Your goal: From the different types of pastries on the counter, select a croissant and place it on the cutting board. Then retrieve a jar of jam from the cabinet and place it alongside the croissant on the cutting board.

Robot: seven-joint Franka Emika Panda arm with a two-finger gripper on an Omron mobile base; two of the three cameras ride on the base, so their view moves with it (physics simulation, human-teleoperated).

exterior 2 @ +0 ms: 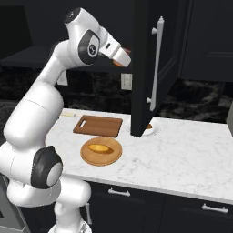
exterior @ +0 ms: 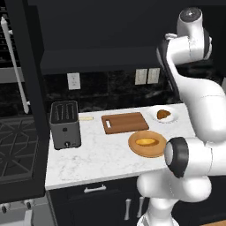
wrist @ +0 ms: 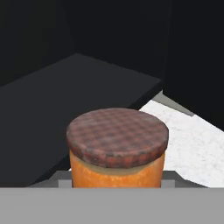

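Observation:
The jar of jam (wrist: 117, 151), orange with a brownish checked lid, sits close up at the bottom of the hand view. My gripper (exterior 2: 122, 61) is shut on it, raised at the open black cabinet (exterior 2: 91, 27), and a bit of orange shows at its tip. The cabinet's dark shelf (wrist: 65, 96) lies behind the jar. Below, the cutting board (exterior: 125, 122) lies flat on the counter (exterior: 101, 159). The croissant (exterior: 163, 114) rests on a white plate (exterior: 170, 119) to the board's right, off the board.
A golden bun (exterior: 146, 142) lies on a round wooden plate (exterior: 132, 145) in front of the board. A pale stick (exterior: 86, 118) and a toaster (exterior: 65, 123) are to its left. The open cabinet door (exterior 2: 145, 68) hangs over the white plate. A stove (exterior: 17, 150) borders the counter's left end.

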